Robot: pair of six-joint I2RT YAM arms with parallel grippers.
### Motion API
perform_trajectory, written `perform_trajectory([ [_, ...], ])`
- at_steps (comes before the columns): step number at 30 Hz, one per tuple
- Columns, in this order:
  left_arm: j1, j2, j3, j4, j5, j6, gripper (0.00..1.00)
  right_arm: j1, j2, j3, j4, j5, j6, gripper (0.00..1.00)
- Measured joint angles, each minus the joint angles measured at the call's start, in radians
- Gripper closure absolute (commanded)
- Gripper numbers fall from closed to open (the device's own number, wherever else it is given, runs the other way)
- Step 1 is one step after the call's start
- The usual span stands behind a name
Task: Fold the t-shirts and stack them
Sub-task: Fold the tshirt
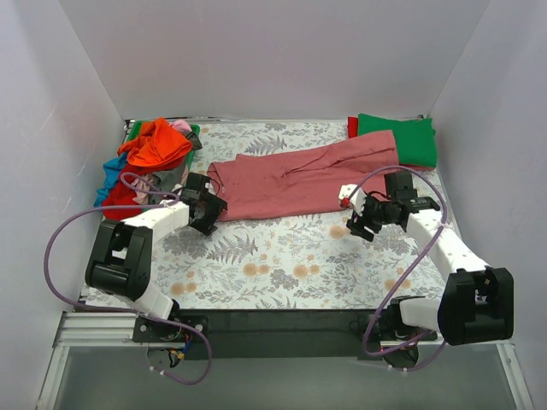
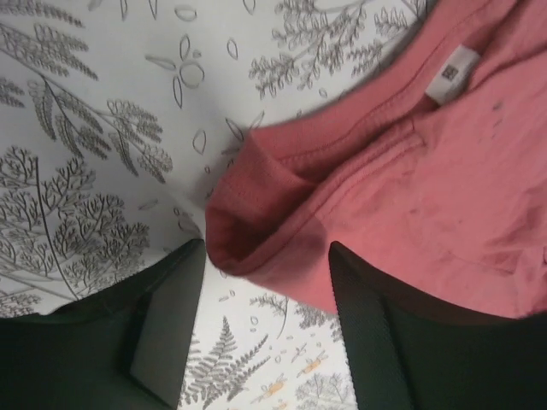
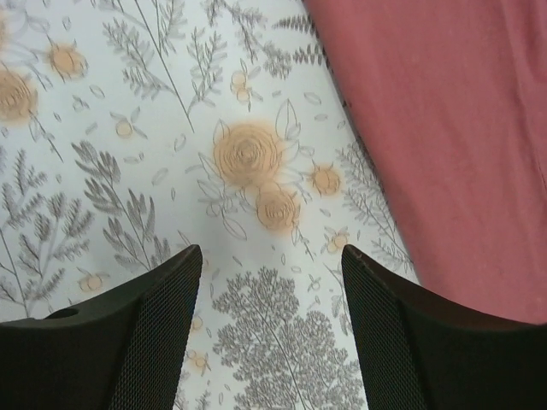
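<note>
Overhead, the dusty-rose t-shirt [image 1: 299, 175] lies stretched across the far half of the worktop [image 1: 282, 265], narrowed lengthwise so that both ends are within reach. The left hand [image 1: 212, 207] sits at its left end. The right hand [image 1: 361, 220] hangs just off its near-right edge. Loose tees [image 1: 149, 158] are heaped in the far-left corner. A folded green tee [image 1: 402, 137] rests on a red tee [image 1: 352, 126] in the far-right corner, probably the stacking site.

Left wrist view: the left hand [image 2: 267, 273] has its jaws wide apart, straddling the rolled collar [image 2: 256, 213] below the white neck tag [image 2: 453, 73]. The cloth is not pinched. This placement suits a grasp of the neck end.

Right wrist view: the right hand [image 3: 272, 265] is wide open and holds nothing. It is over bare print, with the shirt's edge [image 3: 461, 128] just beside one finger.
</note>
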Motion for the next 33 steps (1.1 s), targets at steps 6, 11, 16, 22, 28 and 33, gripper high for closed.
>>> perform_trajectory([
  [6, 0.003, 0.053, 0.019, 0.020, -0.048, 0.010, 0.95, -0.141, 0.005, -0.027, -0.029, -0.005, -0.249, 0.29],
  [11, 0.011, 0.034, 0.002, 0.030, -0.053, 0.076, 0.99, -0.153, 0.164, 0.049, 0.000, 0.055, -0.353, 0.33],
  [16, 0.038, -0.075, -0.043, 0.014, -0.061, 0.136, 0.99, -0.153, 0.320, 0.136, 0.055, 0.141, -0.371, 0.37],
  [22, 0.060, -0.132, -0.047, 0.006, -0.059, 0.188, 1.00, -0.153, 0.439, 0.201, 0.106, 0.235, -0.375, 0.45],
  [28, 0.063, -0.133, -0.047, -0.014, -0.044, 0.216, 1.00, -0.160, 0.426, 0.150, 0.112, 0.254, -0.399, 0.51],
  [33, 0.063, -0.137, -0.047, -0.016, -0.038, 0.235, 1.00, -0.177, 0.410, 0.124, 0.114, 0.264, -0.403, 0.64],
])
